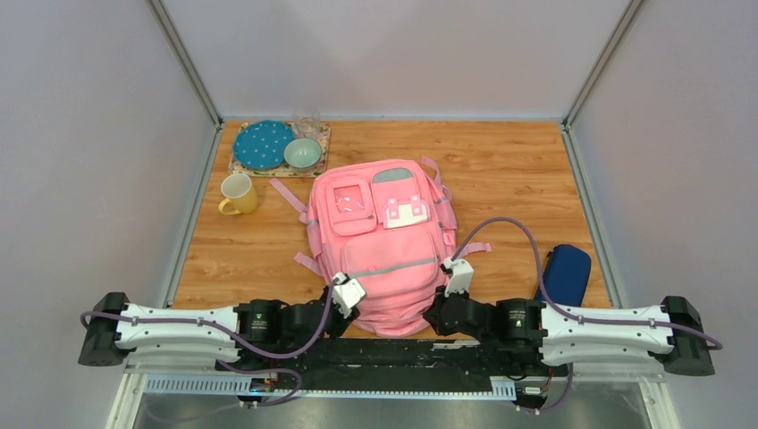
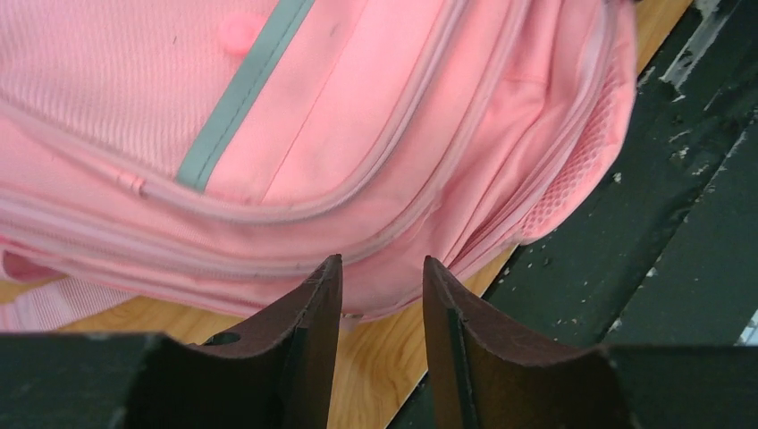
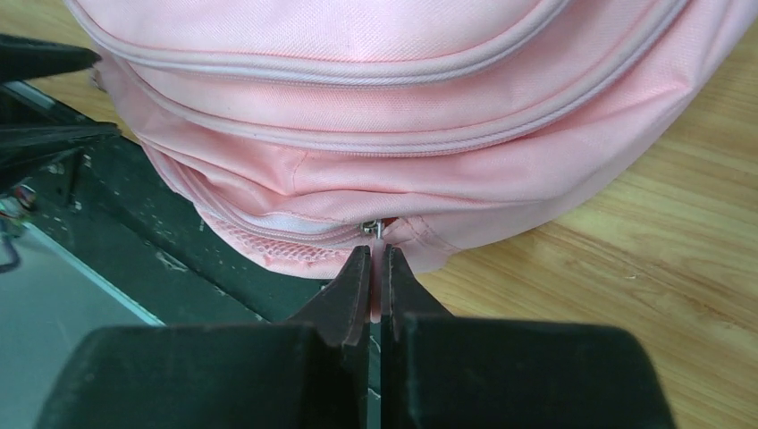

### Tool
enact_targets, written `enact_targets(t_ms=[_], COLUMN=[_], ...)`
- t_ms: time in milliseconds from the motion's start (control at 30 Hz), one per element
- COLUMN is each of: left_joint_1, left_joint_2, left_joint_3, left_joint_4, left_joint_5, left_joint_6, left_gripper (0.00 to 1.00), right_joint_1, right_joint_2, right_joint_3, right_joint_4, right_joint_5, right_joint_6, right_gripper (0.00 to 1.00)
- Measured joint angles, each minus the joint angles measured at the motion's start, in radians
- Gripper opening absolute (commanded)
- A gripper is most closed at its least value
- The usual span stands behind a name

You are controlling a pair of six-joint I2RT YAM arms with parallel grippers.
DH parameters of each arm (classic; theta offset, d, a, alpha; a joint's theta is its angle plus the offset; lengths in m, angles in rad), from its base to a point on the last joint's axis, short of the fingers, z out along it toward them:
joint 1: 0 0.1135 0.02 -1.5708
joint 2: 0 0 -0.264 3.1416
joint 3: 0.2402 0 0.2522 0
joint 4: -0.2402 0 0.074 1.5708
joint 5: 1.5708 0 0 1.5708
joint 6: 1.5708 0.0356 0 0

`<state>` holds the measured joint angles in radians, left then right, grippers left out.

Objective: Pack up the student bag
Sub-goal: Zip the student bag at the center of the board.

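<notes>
Top external view: the pink student bag (image 1: 380, 241) lies flat in the middle of the wooden table (image 1: 518, 179), its near end between the two arms. A dark blue case (image 1: 565, 273) sits well to the right of it, with a yellow mug (image 1: 237, 193), blue plate (image 1: 263, 145) and bowl (image 1: 303, 154) at the far left.

The step in hand appears to be unzipping the bag. The right gripper (image 3: 375, 255) is clenched on the zip pull (image 3: 376, 234) at the bag's near end. The left gripper (image 2: 382, 268) stands parted and empty just short of the near left corner.

The next move likely calls for drawing the pull along the curved zip track. The left gripper may need to pin the fabric so the bag does not slide.

Only the right wrist view shows the pull pinched between the fingers. The left wrist view shows the gap between its own fingers, with a grey reflective strip (image 2: 241, 98) beyond. Neither wrist view shows the case or the crockery.
</notes>
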<state>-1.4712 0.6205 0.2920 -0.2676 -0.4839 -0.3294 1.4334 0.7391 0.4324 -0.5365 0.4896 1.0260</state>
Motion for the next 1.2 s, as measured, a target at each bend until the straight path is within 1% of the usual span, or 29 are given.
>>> enact_targets(t_ms=[100,233,367,500,600,633,667,733,900,1033,1133,1200], left_joint_1=[0.0,0.0,0.0,0.0,0.0,0.0,0.0,0.0,0.0,0.0,0.0,0.0], left_joint_2=[0.119,0.249,0.337,0.397,0.418,0.423,0.428,0.436,0.458,0.514,0.567,0.602], left_joint_3=[0.084,0.159,0.179,0.178,0.169,0.163,0.156,0.143,0.128,0.128,0.128,0.134], left_joint_4=[0.027,0.093,0.161,0.19,0.225,0.241,0.257,0.286,0.369,0.43,0.463,0.47], left_joint_5=[0.038,0.113,0.194,0.25,0.29,0.299,0.304,0.313,0.327,0.329,0.334,0.34], left_joint_6=[0.055,0.124,0.163,0.172,0.17,0.167,0.161,0.155,0.146,0.155,0.164,0.172], left_gripper=[0.47,0.47,0.47,0.47,0.53,0.62,0.68,0.69,0.71,0.7,0.65,0.48], right_joint_1=[-0.002,-0.002,-0.002,-0.002,-0.002,-0.002,-0.002,-0.002,-0.002,-0.002,-0.002,-0.002], right_joint_2=[0.085,0.148,0.149,0.109,0.066,0.056,0.051,0.051,0.07,0.098,0.111,0.116], right_joint_3=[0.029,0.065,0.066,0.045,0.009,-0.001,-0.008,-0.015,-0.021,-0.023,-0.023,-0.023], right_joint_4=[0.004,0.004,0.003,0.006,0.028,0.037,0.042,0.051,0.074,0.105,0.122,0.126], right_joint_5=[-0.041,-0.074,-0.08,-0.082,-0.091,-0.093,-0.096,-0.1,-0.103,-0.111,-0.117,-0.117], right_joint_6=[-0.048,-0.076,-0.074,-0.065,-0.053,-0.051,-0.049,-0.046,-0.043,-0.043,-0.042,-0.04], right_gripper=[0.0,0.0,0.0,0.02,0.02,0.02,0.02,0.0,0.0,0.0,0.0,0.0])
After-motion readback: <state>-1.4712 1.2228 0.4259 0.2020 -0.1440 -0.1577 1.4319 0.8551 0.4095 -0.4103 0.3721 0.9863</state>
